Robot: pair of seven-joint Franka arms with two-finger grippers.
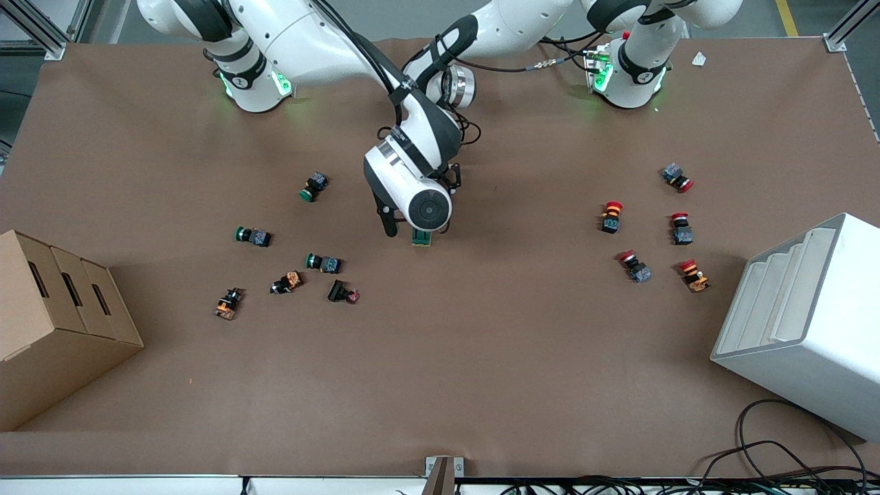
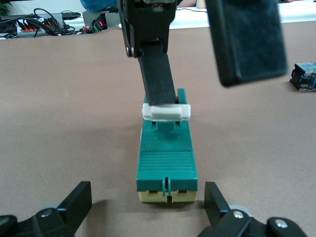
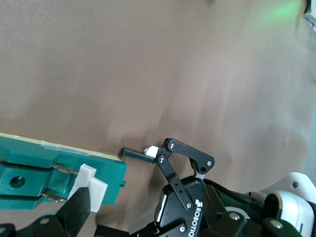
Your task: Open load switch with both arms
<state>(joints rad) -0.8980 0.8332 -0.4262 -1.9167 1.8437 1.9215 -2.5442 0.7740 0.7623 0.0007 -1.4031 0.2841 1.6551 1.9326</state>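
The load switch (image 1: 421, 238) lies flat mid-table, a dark-green block (image 2: 167, 158) with a cream base and a white lever (image 2: 166, 112). My right gripper (image 1: 416, 230) hangs over it, open. One right finger (image 2: 157, 74) rests its tip on the white lever (image 3: 91, 186), and the other pad (image 2: 247, 42) stands apart in the air. My left gripper (image 2: 147, 196) is low on the table and open, with its fingers (image 2: 79, 202) either side of the switch's end, not touching it. In the front view the right hand hides most of the left gripper.
Green and orange push buttons (image 1: 314, 186) lie scattered toward the right arm's end, beside a cardboard box (image 1: 62, 323). Red push buttons (image 1: 610, 216) lie toward the left arm's end, beside a white stepped bin (image 1: 804, 323). Cables (image 1: 777, 454) trail at the table's near edge.
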